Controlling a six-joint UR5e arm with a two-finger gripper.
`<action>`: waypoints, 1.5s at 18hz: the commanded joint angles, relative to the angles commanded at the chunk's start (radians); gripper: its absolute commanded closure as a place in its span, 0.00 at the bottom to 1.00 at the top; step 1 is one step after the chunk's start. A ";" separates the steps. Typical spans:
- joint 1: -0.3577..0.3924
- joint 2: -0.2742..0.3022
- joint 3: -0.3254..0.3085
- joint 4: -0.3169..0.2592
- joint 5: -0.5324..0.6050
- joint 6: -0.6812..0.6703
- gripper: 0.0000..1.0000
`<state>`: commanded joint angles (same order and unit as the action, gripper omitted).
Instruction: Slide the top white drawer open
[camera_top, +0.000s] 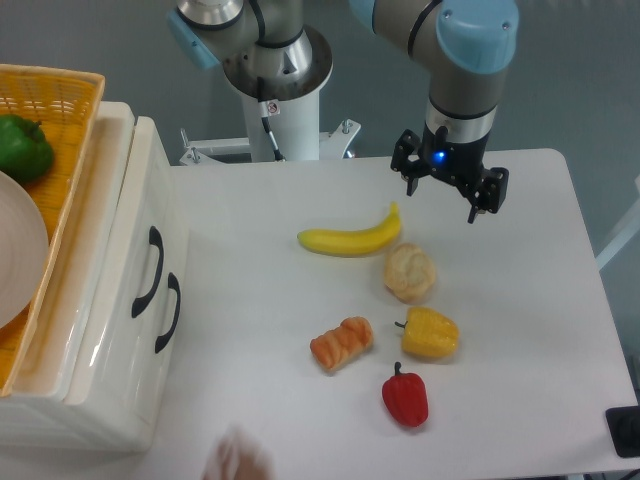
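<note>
The top white drawer (120, 230) sits shut in the cabinet at the left of the frame, its curved black handle (150, 272) facing the table; which of the two handles belongs to it is hard to tell from this angle. The gripper (447, 197) hangs in the upper right above the banana (350, 238), fingers spread and holding nothing. It should cross left, hook the handle squarely, and pull straight out.
</note>
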<state>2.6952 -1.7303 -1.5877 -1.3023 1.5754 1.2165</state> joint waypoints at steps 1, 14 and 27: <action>-0.002 0.000 0.000 0.002 0.002 0.000 0.00; -0.005 -0.005 -0.006 -0.003 -0.014 -0.073 0.00; -0.187 -0.006 -0.023 -0.009 -0.023 -0.541 0.00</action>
<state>2.5082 -1.7365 -1.6107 -1.3116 1.5524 0.6752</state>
